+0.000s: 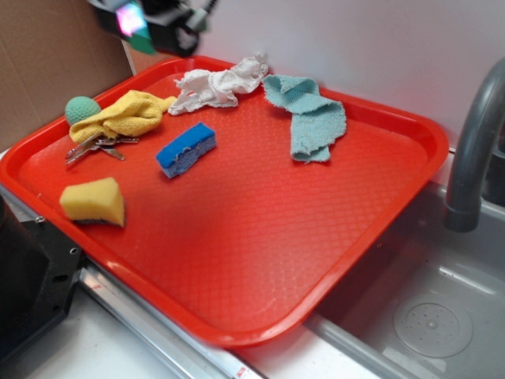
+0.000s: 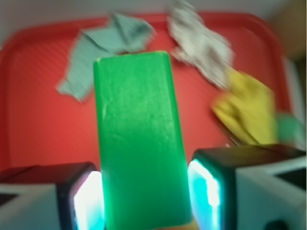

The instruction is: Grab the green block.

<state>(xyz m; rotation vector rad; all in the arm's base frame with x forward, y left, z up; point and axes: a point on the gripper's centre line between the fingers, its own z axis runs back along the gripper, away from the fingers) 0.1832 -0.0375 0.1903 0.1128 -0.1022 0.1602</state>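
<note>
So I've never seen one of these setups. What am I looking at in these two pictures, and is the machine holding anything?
This is a small robot arm working over a red plastic tray beside a grey sink faucet. The exterior picture is taken from a camera standing off to the side; the arm's end effector shows only at its top edge, lifted above the tray. The wrist picture comes from a camera on the arm itself, looking down past the end effector. Its two fingers press either side of a bright-green rectangular block, so the block is held.

On the tray lie a blue rectangular sponge, a yellow wedge sponge, a yellow cloth, a white cloth, a teal cloth, metal keys and a round teal ball.
</note>
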